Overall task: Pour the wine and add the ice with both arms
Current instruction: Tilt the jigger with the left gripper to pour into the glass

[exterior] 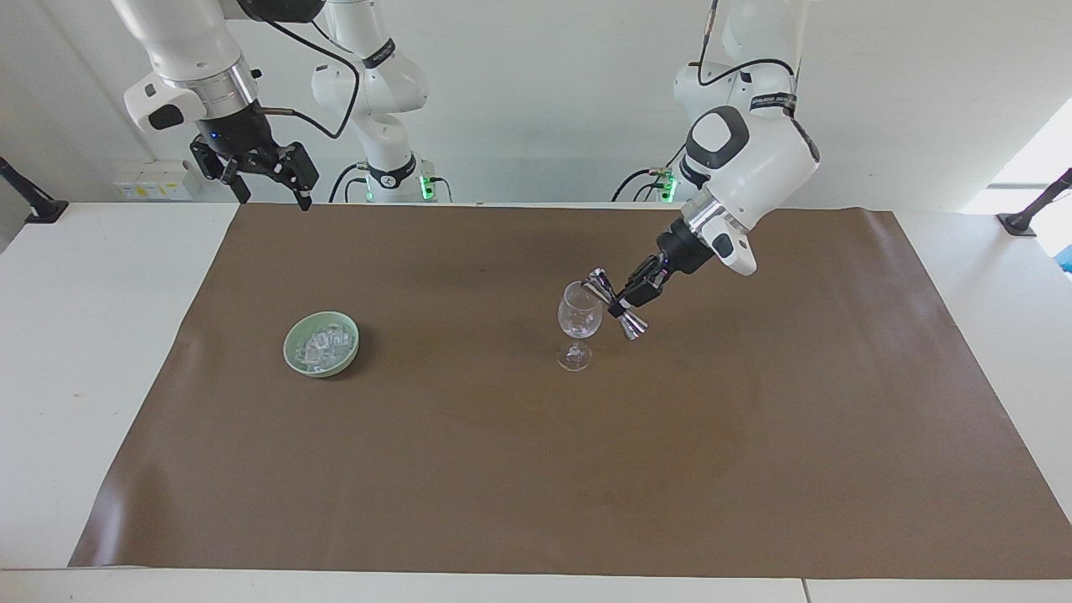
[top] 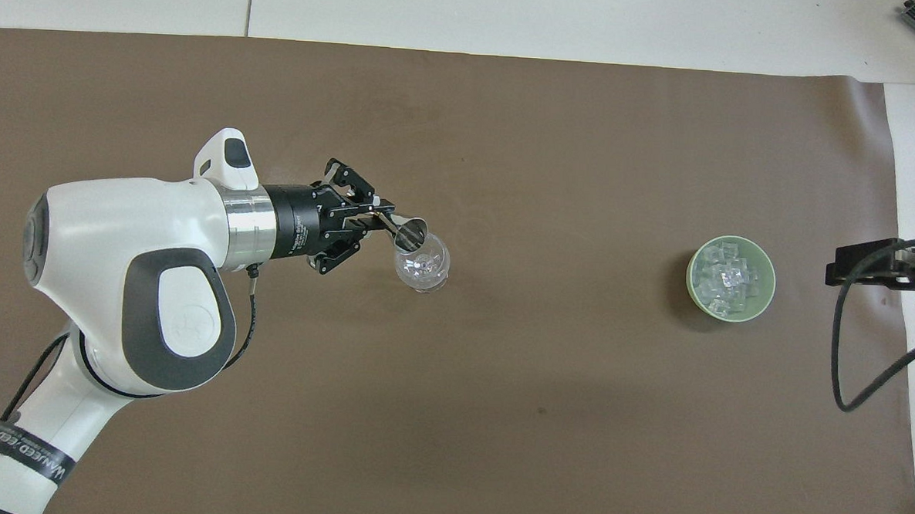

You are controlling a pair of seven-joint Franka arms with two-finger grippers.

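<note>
Left gripper (exterior: 624, 300) fingers pinched jigger (exterior: 615, 304), tilted over wine glass (exterior: 578, 322). Right gripper (exterior: 266, 186) waited raised at table (exterior: 100, 335) edge, fingers spread.

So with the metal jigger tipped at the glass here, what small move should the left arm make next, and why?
Probably tip a little further. The left gripper is shut on the silver double-cone metal jigger, tilted with its upper mouth at the rim of the clear stemmed wine glass, whose bowl looks nearly empty. The right gripper waits open, high above the table.

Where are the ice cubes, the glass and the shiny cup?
Clear ice cubes (top: 723, 282), overhead view, middle of the pile.
Clear stemmed glass (exterior: 579, 318), facing view, its bowl.
Silver metal measuring cup (exterior: 632, 328), facing view, lower cone.
</note>
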